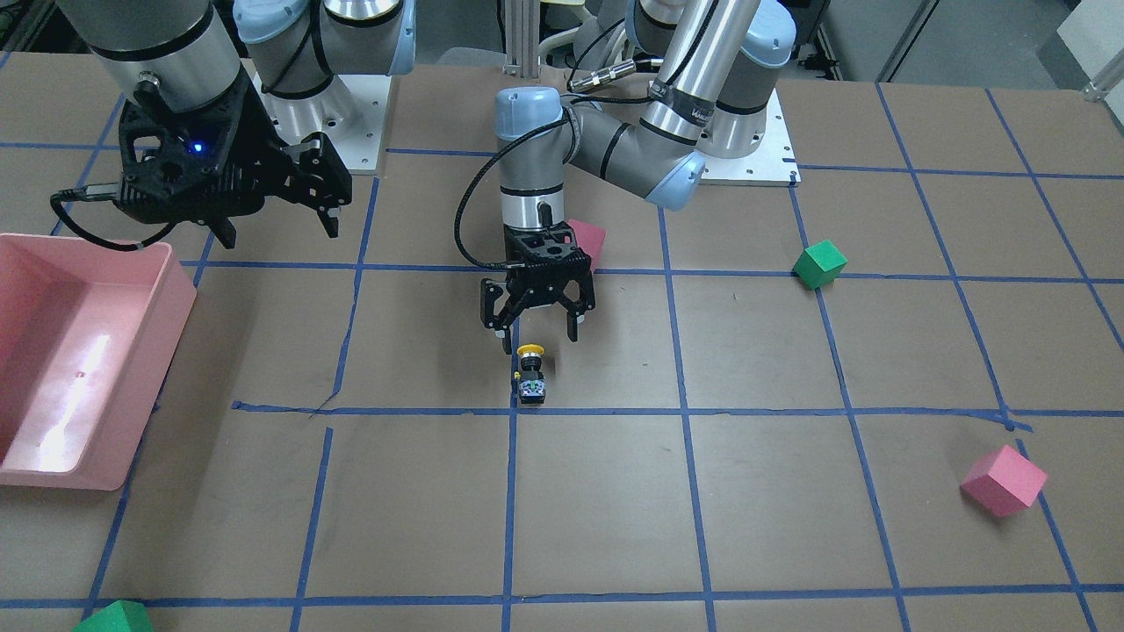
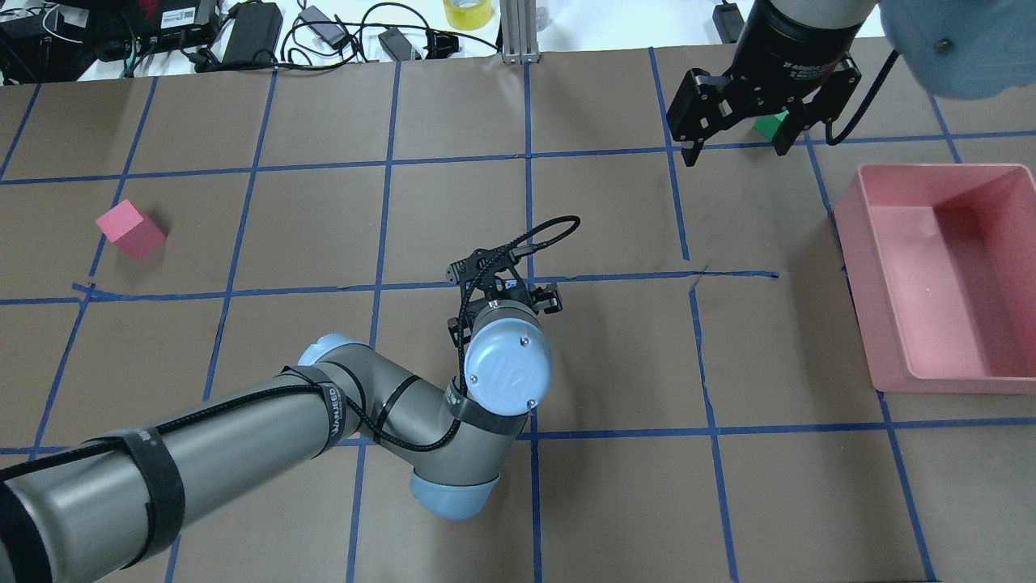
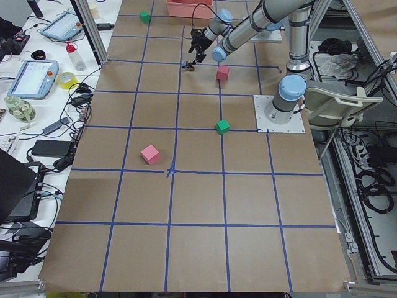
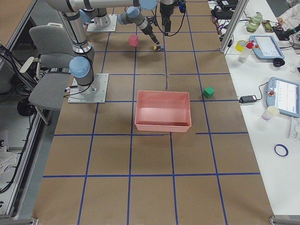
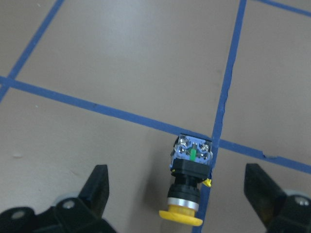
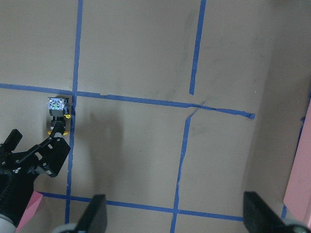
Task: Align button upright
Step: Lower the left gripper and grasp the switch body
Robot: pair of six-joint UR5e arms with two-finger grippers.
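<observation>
front view: button lies on its side on the surface, just ahead of my left gripper, jaws apart. left wrist view: approach step, i judge; next, lower and close around it. overhead: right gripper hangs well away, jaws apart.

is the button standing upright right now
No, the button lies flat on its side, its yellow cap facing sideways rather than up.
</observation>
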